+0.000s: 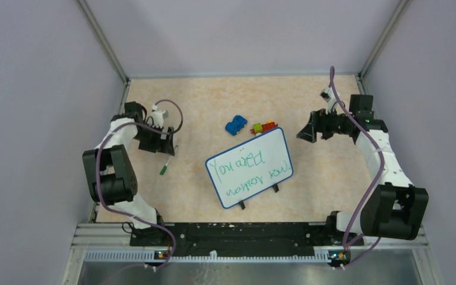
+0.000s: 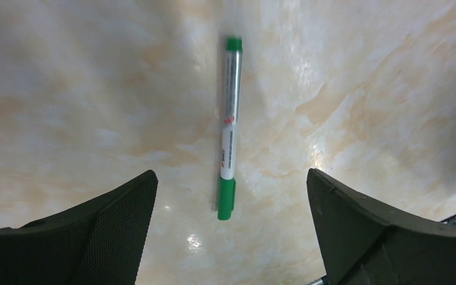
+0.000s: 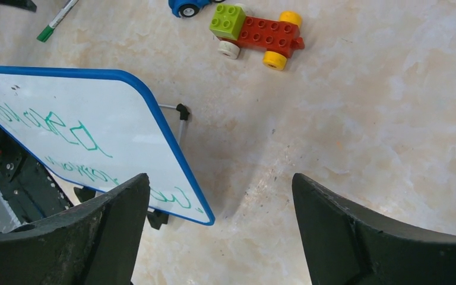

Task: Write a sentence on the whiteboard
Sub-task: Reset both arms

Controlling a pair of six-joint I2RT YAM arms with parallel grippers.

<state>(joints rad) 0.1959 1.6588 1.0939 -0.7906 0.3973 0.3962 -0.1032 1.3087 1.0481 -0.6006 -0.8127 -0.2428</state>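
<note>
The whiteboard (image 1: pixel 249 167) with its blue rim lies tilted at the table's middle, small black feet toward the near edge. The sentence (image 1: pixel 246 169) is two lines of green script across it. In the right wrist view the whiteboard (image 3: pixel 65 113) and the sentence (image 3: pixel 71 127) show at the left. A green-capped marker (image 2: pixel 230 127) lies loose on the table, touched by neither finger of my open left gripper (image 2: pixel 230 173). From above, the marker (image 1: pixel 165 165) rests just near of the left gripper (image 1: pixel 167 145). My right gripper (image 1: pixel 306 132) stands open and empty, right of the board's far corner, also seen as the right gripper (image 3: pixel 220 177).
A blue toy car (image 1: pixel 236 124) and a red-and-green brick car (image 1: pixel 264 127) sit just beyond the board's far edge; the brick car (image 3: pixel 261 35) shows in the right wrist view. Enclosure walls close in the left, right and far sides. A black rail (image 1: pixel 237 233) runs along the near edge.
</note>
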